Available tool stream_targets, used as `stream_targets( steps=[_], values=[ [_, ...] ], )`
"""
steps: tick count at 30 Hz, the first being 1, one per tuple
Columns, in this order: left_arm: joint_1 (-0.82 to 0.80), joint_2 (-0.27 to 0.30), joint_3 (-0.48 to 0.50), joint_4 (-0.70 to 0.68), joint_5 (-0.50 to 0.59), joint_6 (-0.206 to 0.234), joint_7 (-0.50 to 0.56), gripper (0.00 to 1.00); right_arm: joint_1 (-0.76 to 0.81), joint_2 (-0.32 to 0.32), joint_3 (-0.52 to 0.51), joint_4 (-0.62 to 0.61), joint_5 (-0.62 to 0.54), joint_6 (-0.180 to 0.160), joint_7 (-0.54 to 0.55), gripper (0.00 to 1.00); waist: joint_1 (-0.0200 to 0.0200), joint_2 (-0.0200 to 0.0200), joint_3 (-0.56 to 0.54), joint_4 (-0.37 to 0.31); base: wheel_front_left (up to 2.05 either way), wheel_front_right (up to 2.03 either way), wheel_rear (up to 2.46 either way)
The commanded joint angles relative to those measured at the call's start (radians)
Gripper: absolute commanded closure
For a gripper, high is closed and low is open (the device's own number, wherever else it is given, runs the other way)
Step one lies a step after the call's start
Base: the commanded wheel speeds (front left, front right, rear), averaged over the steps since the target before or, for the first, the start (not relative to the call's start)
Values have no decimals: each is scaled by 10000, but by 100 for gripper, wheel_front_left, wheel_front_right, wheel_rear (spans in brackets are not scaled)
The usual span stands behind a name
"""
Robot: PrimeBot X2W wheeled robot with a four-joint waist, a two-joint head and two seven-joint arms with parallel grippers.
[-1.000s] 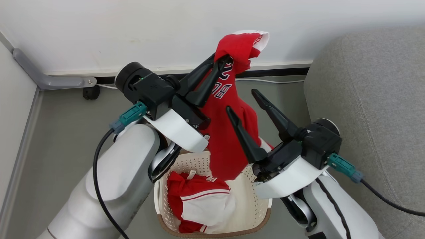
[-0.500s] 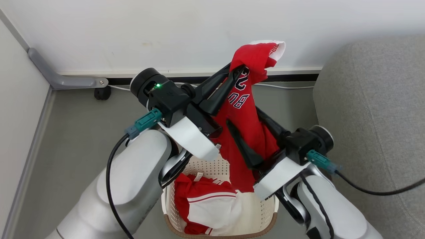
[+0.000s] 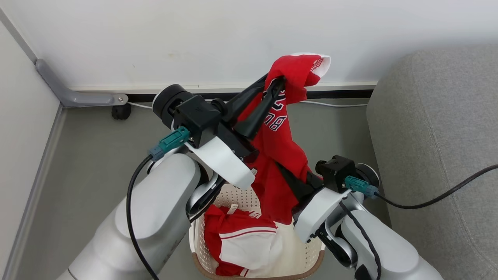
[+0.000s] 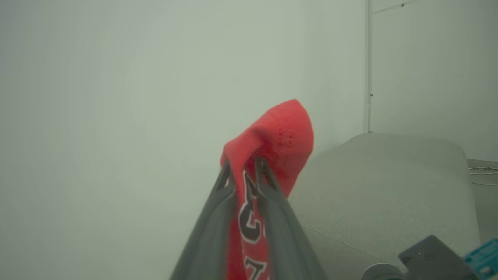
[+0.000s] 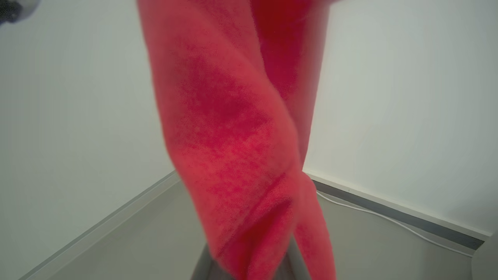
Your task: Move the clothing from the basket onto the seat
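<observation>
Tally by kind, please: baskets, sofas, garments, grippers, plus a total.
Baskets: 1, cream basket
Sofas: 1, grey sofa
Garments: 2, jersey held up, red-white bundle in the basket (may be several pieces)
Grippers: 2, left gripper, right gripper
Total: 6

- White wall [image 3: 194, 35] across the far side, plain, matte, a few faint marks.
- Grey floor [image 3: 97, 155], smooth, bare.
- Skirting [image 3: 338, 88] at the wall foot: white strip over a dark band.
- Thin white cable [image 3: 330, 104] lying on the floor along the skirting, also seen in the right wrist view.
- Pale panel [image 3: 19, 124] on the left with a grey edge strip, meeting the far wall in a corner.
- Grey metal bracket [image 3: 74, 96] low at that corner, black caster [image 3: 120, 112] under its end.
- Light-grey fabric sofa [image 3: 435, 128] on the right, rounded edge, stitched seam.
- Thin white upright pole [image 4: 367, 66] against the wall behind the sofa.
- Light even, soft, no hard shadows.
</observation>
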Motion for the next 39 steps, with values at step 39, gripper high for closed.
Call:
stream_targets(
  steps=[39],
  values=[
    [1966, 562, -565, 419, -404, -40, -48, 0, 2131, 145, -5396, -3656, -1467, 40, -59, 100, 0, -1, -227, -5711, 0, 0, 0]
  ],
)
